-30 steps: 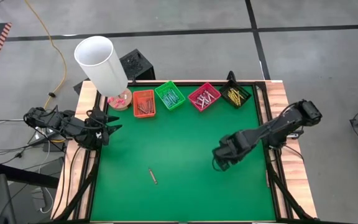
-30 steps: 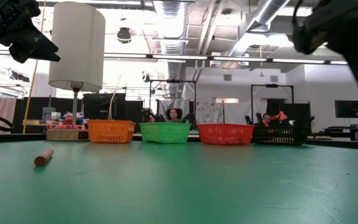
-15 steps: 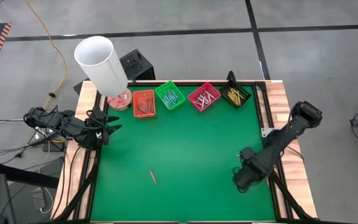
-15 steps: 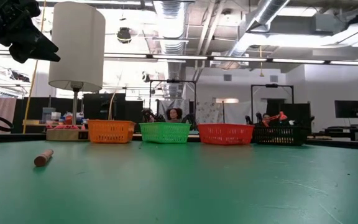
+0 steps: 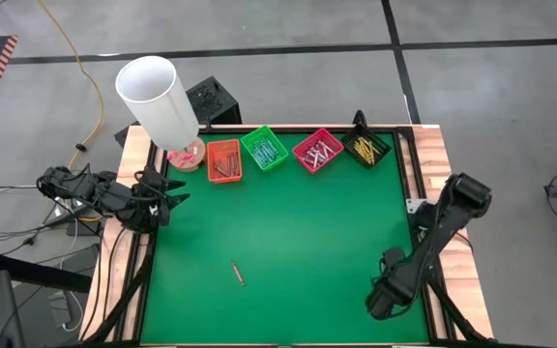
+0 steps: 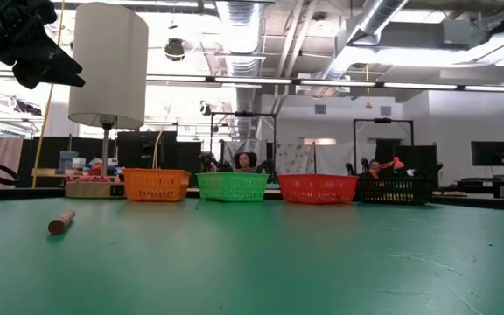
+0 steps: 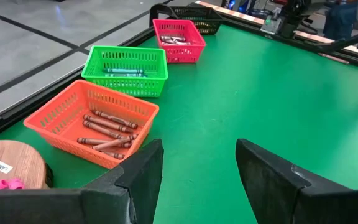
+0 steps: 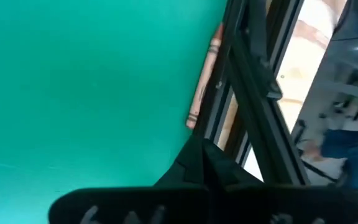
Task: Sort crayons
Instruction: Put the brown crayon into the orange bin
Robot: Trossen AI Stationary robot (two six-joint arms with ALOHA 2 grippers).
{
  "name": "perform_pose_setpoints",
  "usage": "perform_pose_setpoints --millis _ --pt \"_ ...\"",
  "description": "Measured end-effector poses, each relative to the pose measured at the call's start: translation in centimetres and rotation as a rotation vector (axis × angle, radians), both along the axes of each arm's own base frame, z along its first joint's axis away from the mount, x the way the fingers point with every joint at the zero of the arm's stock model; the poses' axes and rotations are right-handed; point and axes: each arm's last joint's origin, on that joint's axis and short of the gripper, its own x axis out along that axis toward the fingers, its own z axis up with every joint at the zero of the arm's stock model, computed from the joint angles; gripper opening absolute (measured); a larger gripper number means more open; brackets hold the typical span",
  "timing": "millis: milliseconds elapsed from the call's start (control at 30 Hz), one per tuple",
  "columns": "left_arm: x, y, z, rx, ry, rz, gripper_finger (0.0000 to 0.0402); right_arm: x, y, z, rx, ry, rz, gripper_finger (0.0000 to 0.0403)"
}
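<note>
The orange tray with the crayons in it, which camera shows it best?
The left wrist view: the orange tray is close, its brown crayons distinct. The high view shows it small from above; the low view shows only its side; the right wrist view misses it.

Grey concrete floor [image 5: 288, 24] w/ black lines; ceiling ducts [image 6: 243, 17], white lamp [image 5: 158, 100].

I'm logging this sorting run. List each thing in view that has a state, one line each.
Left gripper: open, empty, at the table's left edge.
Right gripper: shut, empty, near the right edge.
Loose crayon: lying flat, unsorted.
Second crayon: lying against the table's rim.
Orange tray: holds crayons.
Green tray: holds crayons.
</note>
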Motion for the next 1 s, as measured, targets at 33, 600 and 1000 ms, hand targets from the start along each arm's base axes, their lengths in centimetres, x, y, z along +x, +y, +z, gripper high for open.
perform_pose_setpoints --millis 33,600,1000 --pt "0.0 0.0 0.0 0.0 0.0 0.0 0.0192 0.1 0.2 -0.4 0.007 0.014 0.012 0.0003" --pt "0.0 0.0 0.0 0.0 0.0 0.0 0.0192 -0.1 2.4 -5.2 -0.032 0.187 0.057 0.0" --pt "0.0 0.0 0.0 0.0 0.0 0.0 0.0192 -2.0 2.8 -6.9 -0.034 0.181 0.045 0.0"
